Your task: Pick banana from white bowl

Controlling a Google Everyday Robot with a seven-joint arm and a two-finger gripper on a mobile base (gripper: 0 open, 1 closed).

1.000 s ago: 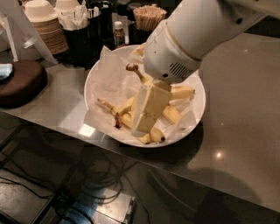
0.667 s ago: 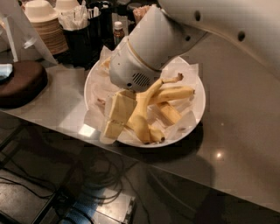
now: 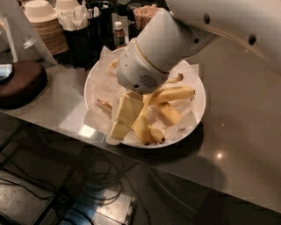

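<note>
The white bowl [image 3: 199,115], lined with crinkled white paper, stands near the front edge of the grey counter. Several yellow bananas lie in its right half. The longest one showing [image 3: 174,94] points right, a shorter one [image 3: 169,113] lies below it, and a curved one [image 3: 142,126] lies at the front. A brown stem [image 3: 104,105] pokes out at the left. I cannot tell which banana it belongs to. My gripper [image 3: 123,117] reaches down from the big white wrist into the bowl's front left, right beside the curved banana, and hides what lies under it.
Stacked beige bowls [image 3: 44,24], a black holder with packets [image 3: 83,30], a small bottle [image 3: 117,33] and a cup of sticks [image 3: 145,13] stand behind the bowl. A dark round object [image 3: 19,83] sits at left. The counter's front edge [image 3: 66,132] runs close below the bowl.
The arm and gripper have swung left across the bowl, from over the middle bananas to its front left part. The bananas on the right are now uncovered.
</note>
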